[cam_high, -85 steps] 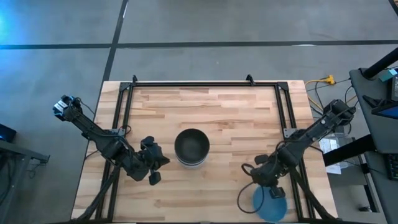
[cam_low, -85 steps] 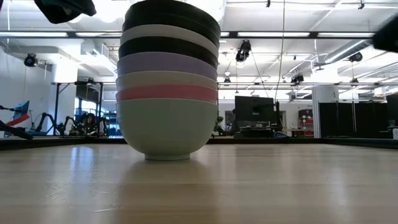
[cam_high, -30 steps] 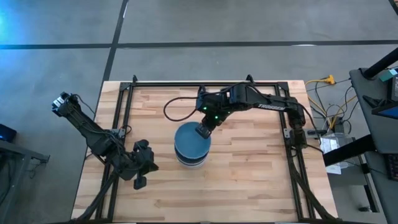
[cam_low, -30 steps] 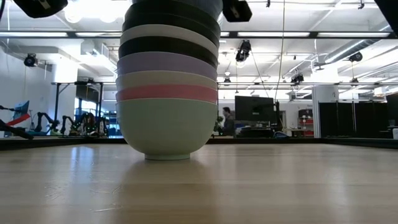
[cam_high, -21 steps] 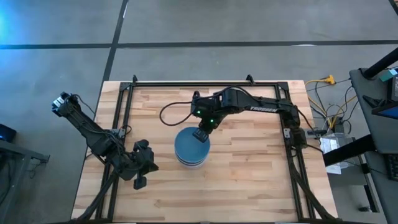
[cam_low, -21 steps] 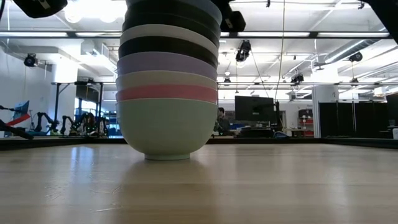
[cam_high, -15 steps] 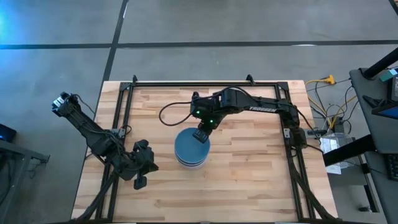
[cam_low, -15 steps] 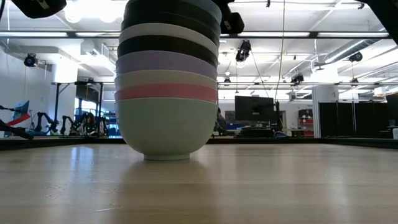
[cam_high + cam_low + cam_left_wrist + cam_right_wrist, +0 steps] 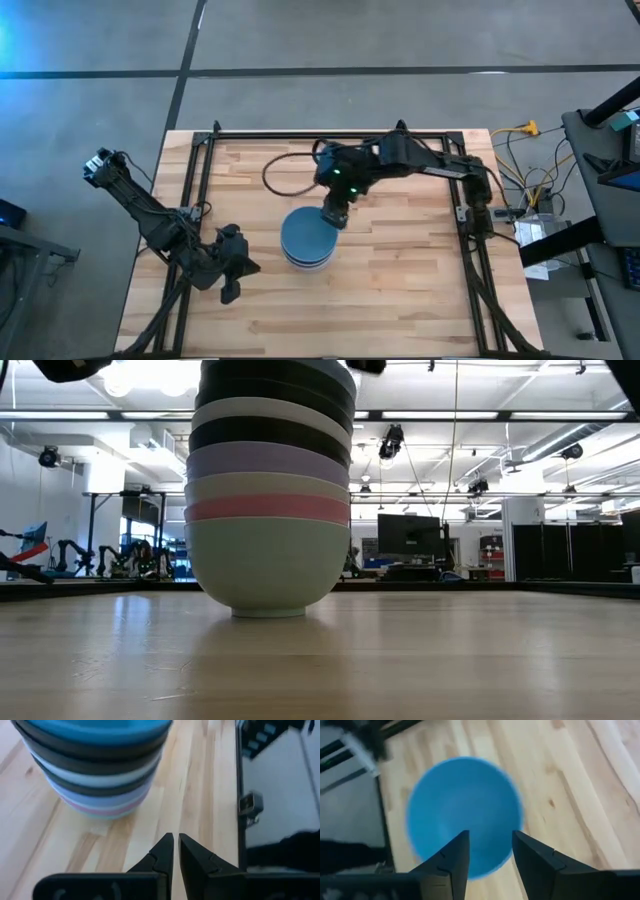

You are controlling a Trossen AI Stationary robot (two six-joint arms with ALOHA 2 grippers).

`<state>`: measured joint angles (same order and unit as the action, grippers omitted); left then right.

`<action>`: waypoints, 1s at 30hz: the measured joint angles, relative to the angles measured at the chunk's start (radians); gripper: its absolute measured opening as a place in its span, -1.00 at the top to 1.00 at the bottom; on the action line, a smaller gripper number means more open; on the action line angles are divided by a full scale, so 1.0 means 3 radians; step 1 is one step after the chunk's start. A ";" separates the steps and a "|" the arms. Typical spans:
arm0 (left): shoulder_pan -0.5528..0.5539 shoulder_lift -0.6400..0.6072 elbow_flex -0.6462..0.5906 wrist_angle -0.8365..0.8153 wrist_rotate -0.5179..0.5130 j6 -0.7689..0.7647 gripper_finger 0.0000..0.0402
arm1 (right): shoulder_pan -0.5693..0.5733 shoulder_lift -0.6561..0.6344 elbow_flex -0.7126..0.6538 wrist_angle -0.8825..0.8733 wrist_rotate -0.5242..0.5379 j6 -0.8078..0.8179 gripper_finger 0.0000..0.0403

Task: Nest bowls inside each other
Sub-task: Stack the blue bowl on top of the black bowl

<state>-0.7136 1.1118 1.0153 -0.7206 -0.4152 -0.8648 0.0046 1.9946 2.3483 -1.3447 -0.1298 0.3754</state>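
While apparently clear of the blue bowl [image 9: 465,815], right pincer [image 9: 487,842] gapes empty.

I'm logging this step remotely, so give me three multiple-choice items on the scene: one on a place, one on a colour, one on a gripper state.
1. Where does the right gripper hang?
A. over the stack's far rim
B. at the table's near right corner
C. off the table

2. What colour is the top bowl of the stack?
A. pink
B. blue
C. black

3. How is the left gripper?
A. shut on a bowl
B. wide open
C. shut, holding nothing

1 A: the high view shows it at the stack's edge.
2 B: blue shows from above.
3 C: the left wrist view shows the fingers nearly touching, nothing between them.
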 joint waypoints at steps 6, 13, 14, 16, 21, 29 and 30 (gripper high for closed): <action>0.0000 0.0000 0.0000 0.0336 -0.0368 -0.0065 0.94 | 0.0296 -0.0283 -0.0178 0.0109 0.0078 -0.0322 0.34; 0.0000 0.0000 0.0010 0.0535 -0.0746 -0.0064 0.94 | 0.0739 -0.0645 -0.1018 0.1739 0.0063 -0.0369 0.45; 0.0000 0.0000 0.0011 0.0636 -0.0777 -0.0052 0.94 | 0.0784 -0.0684 -0.1161 0.1950 0.0055 -0.0350 0.46; 0.0000 0.0000 0.0011 0.0875 -0.0822 0.0038 0.94 | 0.0845 -0.0747 -0.1437 0.2278 0.0049 -0.0286 0.49; 0.0000 0.0100 0.0004 0.1643 -0.0919 0.0660 0.94 | 0.0939 -0.1006 -0.2043 0.2663 0.0059 -0.0032 0.55; 0.0218 0.0488 -0.0023 0.1652 -0.0995 0.0730 1.00 | 0.1043 -0.1595 -0.2810 0.3161 0.0098 0.0367 0.63; 0.0239 0.0539 -0.0018 0.1671 -0.0994 0.0726 1.00 | 0.1061 -0.1675 -0.2897 0.3233 0.0107 0.0406 0.64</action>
<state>-0.6419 1.2735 1.0100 -0.2192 -0.7133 -0.6471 0.3231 1.4921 1.4792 -0.3749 -0.0976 0.4971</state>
